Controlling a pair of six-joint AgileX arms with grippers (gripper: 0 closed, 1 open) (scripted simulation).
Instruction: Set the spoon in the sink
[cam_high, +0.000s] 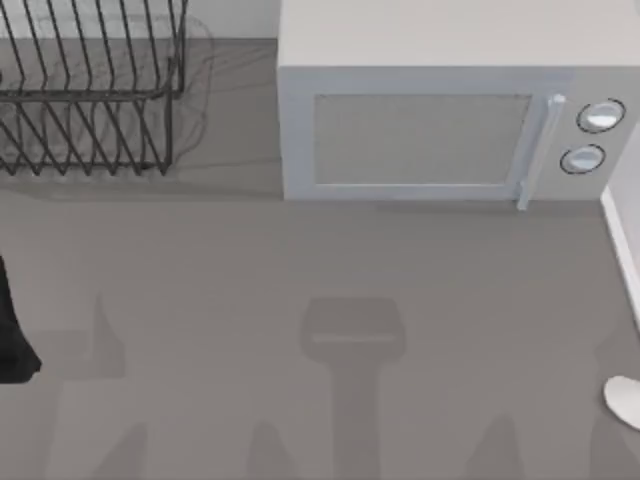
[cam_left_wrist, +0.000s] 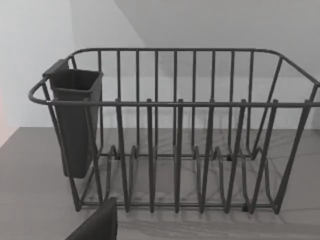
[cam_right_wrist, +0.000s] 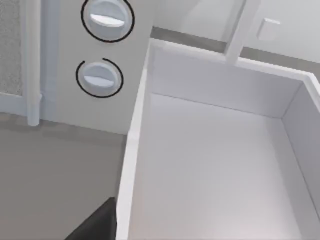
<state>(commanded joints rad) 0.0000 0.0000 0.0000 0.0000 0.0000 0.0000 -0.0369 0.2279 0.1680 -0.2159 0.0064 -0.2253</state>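
Note:
The spoon (cam_high: 624, 400) shows as a small white rounded oval end at the top view's right edge, near the front of the table. The sink (cam_high: 620, 235) is a white basin along the right edge, beside the microwave; the right wrist view looks down over its rim (cam_right_wrist: 134, 135) into its bare white inside. A dark part of my right gripper (cam_right_wrist: 95, 225) sits by the sink's rim over the grey counter. My left arm (cam_high: 14, 335) is parked at the left edge, and a dark part of its gripper (cam_left_wrist: 97, 225) faces the dish rack.
A white microwave (cam_high: 420, 130) with two round silver knobs (cam_high: 598, 116) stands at the back middle. A black wire dish rack (cam_high: 90, 90) with a dark cutlery cup (cam_left_wrist: 75, 120) stands at the back left. Grey countertop (cam_high: 300, 300) spreads across the front.

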